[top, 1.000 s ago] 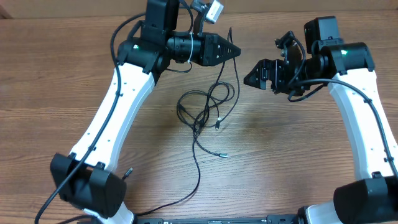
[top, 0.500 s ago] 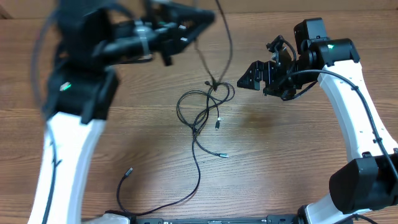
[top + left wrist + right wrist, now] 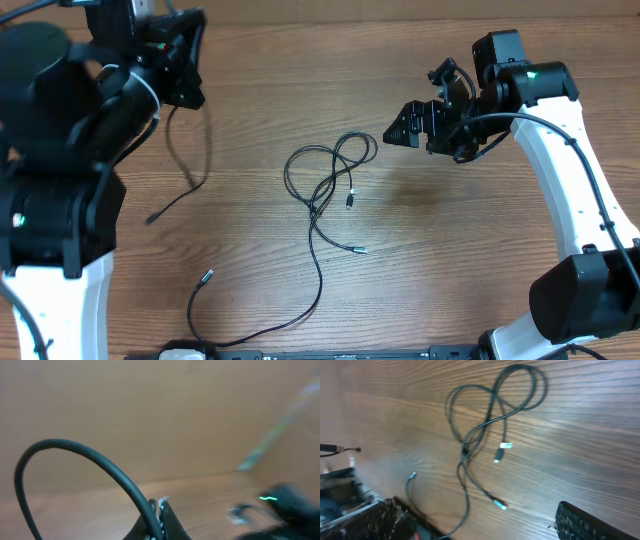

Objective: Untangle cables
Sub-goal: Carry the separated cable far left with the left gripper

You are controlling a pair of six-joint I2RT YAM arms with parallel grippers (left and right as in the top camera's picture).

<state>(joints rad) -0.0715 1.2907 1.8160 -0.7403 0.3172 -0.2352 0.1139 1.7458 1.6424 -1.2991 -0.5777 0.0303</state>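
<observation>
Cables (image 3: 330, 185) are mostly one loopy pile flat on the table (image 3: 450, 250), just off the tips of the right claw (image 3: 400, 128) and lower than it. From that claw's own camera the pile sits straight ahead of the two fingers (image 3: 590, 522), with a couple of silver-tipped plugs (image 3: 505, 446) poking out of the middle. One long tail runs from the pile away toward the robot's base and curls back up to a small plug end (image 3: 209, 273).

The right claw is spread as wide as it goes and has nothing in it. It just hovers beside the top loops without touching them.

The left claw (image 3: 159, 515) is up high, close to the overhead camera and well apart from the pile. It's pinched tight on a single loose strand (image 3: 192, 175) — the wrist view shows the black cord arching out from between the closed tips. That strand dangles below the claw and ends in a plug (image 3: 150, 218) down near the wood; can't tell if it's actually resting there.
</observation>
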